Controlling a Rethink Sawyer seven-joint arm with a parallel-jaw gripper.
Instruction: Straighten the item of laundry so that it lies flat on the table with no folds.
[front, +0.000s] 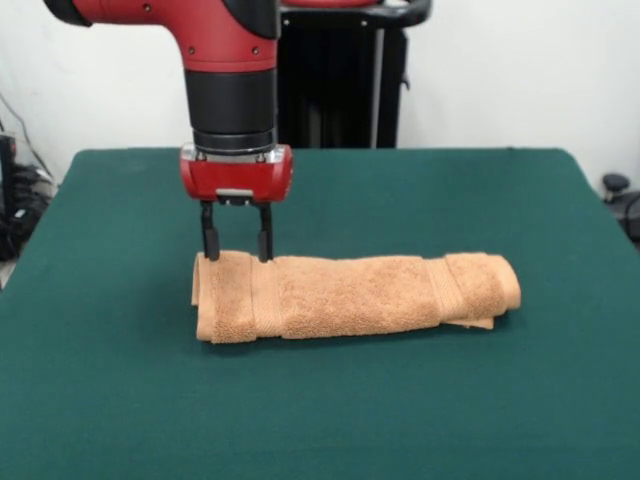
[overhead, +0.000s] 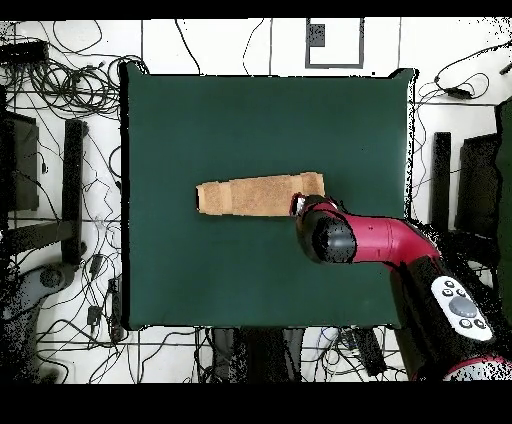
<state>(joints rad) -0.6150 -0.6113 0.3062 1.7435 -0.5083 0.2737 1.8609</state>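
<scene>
Folded towel (front: 350, 296) on green table (front: 320, 410)

Red-and-black arm (front: 228, 70), black jaws

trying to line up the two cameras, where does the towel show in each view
Front view: the towel lies folded into a long strip across the middle of the table, the gripper at the strip's left end.
Overhead view: the towel is a strip at the table's centre, the gripper's end on the right.
Shared landmark: the red arm comes down at one end of the strip, so that end matches.
</scene>
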